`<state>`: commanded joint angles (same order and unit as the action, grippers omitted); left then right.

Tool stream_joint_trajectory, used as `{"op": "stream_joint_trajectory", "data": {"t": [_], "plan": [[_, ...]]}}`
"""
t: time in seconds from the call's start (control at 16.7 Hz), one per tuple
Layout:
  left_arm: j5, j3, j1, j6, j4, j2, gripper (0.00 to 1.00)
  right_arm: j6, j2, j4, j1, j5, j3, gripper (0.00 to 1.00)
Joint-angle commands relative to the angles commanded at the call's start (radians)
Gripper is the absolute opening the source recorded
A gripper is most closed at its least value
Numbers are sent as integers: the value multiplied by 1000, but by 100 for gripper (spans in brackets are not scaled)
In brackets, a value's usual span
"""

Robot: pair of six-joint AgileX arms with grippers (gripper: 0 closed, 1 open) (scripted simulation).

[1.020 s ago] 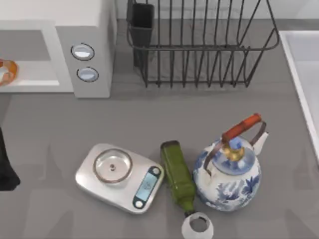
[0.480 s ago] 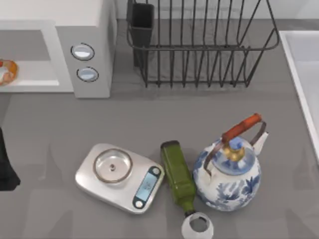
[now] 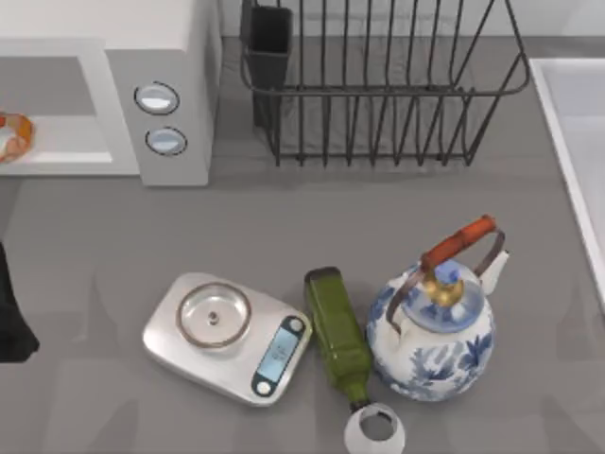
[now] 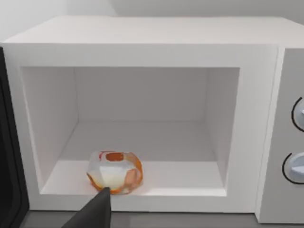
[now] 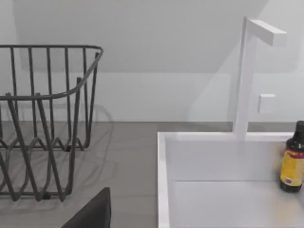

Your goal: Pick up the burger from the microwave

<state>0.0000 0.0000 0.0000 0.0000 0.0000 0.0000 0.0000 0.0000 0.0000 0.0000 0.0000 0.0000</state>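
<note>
- In the left wrist view, one dark finger [image 4: 97, 209] of the left gripper is poking up just in front of the microwave's open mouth; whether the fingers are standing apart or together cannot be told from this.
- The small rounded orange-brown burger with a pale tan middle [image 4: 114, 171] is lying straight ahead of that finger and just beyond it, on the cavity floor near the front lip, toward the cavity's door side and well apart from the back wall.
- The burger is looking roughly as wide as it is deep, so no long axis is dictating the approach; I judge a straight reach inward is what the move is calling for.
- The large white boxy microwave [image 3: 180, 57] is sitting at the worktop's far left, so the left arm is the nearer one. Its black door [image 4: 8, 156] is hanging open beside the cavity, and the front sill is the one thing to clear.
- The right gripper's dark finger [image 5: 95, 211] is idling between a black wire dish rack [image 5: 42, 118] and a white sink [image 5: 164, 190], its state unreadable.
- A silver kitchen scale [image 3: 227, 338], a green bottle [image 3: 337, 336] and a blue-and-white kettle [image 3: 435, 331] are lying well apart from the microwave.
</note>
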Motion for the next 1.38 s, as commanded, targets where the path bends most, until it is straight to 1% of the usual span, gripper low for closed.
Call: {"op": "stream_joint_trajectory", "data": {"t": [0.42, 0.66, 0.78, 0.96, 1.38], "plan": [[0, 0, 0, 0, 0, 0, 100, 0, 0, 0, 0, 0, 0, 100], [10, 32, 7, 4, 46, 96, 100, 0, 0, 0, 0, 0, 0, 100], [20, 68, 16, 9, 97, 203, 100, 0, 0, 0, 0, 0, 0, 100], [42, 142, 33, 19, 202, 420, 100, 0, 0, 0, 0, 0, 0, 100], [110, 381, 88, 48, 530, 1099, 100, 0, 0, 0, 0, 0, 0, 100]]}}
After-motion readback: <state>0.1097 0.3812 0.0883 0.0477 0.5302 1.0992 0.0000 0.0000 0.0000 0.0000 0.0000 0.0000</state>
